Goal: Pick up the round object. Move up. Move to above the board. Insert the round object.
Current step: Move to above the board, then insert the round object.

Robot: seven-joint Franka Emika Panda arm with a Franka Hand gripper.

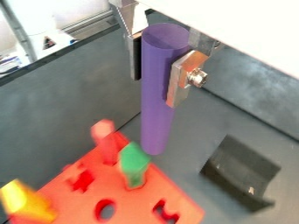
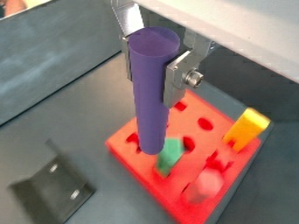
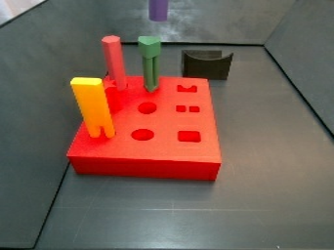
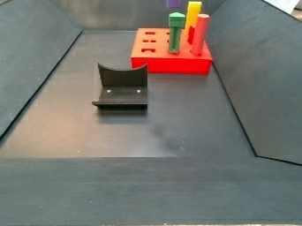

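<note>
The gripper point(image 1: 162, 54) pinched the purple round peg point(image 1: 159, 87) upright, high above the red board point(image 3: 150, 132). Lining the peg over a free round hole came first, I judged (square holes would jam it). Left to right stood glossy, plastic-looking pegs — yellow point(image 3: 92, 105), red, red-pink point(image 3: 112, 61), green point(image 3: 150, 60) — then the matte dark arch block point(image 3: 206, 63).

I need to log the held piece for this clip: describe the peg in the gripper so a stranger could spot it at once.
Start at the red board on the dark floor; four pegs stand in it. Above it the gripper hangs, its silver fingers clamped on the purple peg. It is the only round purple peg and the only one not in the board.
</note>
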